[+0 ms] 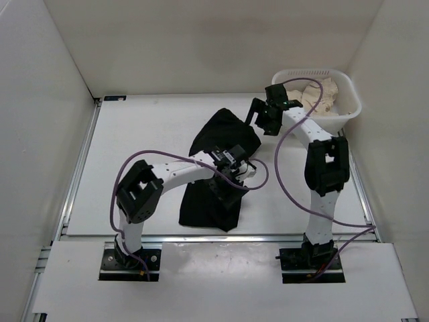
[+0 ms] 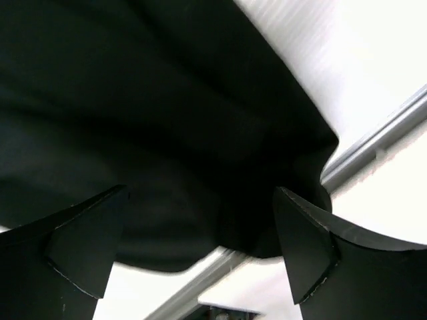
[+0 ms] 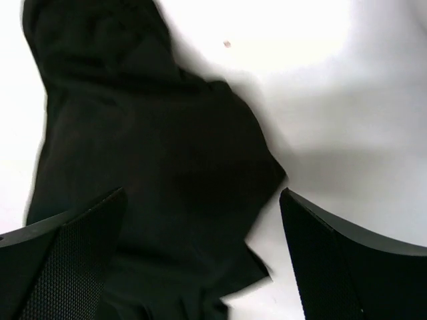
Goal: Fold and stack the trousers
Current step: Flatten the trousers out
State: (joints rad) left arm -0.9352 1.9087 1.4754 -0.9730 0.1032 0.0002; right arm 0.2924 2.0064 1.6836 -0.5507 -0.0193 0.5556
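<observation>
The black trousers (image 1: 218, 168) lie crumpled in a long heap on the white table, from near the back edge down to the near edge. My left gripper (image 1: 228, 191) hovers over their near part, open and empty; in the left wrist view the black cloth (image 2: 167, 120) fills the frame above the open fingers, hanging over the table's metal edge rail (image 2: 373, 143). My right gripper (image 1: 258, 121) is open and empty just above the far right end of the trousers; the right wrist view shows the cloth's (image 3: 153, 167) far edge between the open fingers.
A white laundry basket (image 1: 348, 111) with pale cloth (image 1: 320, 97) in it stands at the back right. White walls enclose the table on three sides. Purple cables loop off both arms.
</observation>
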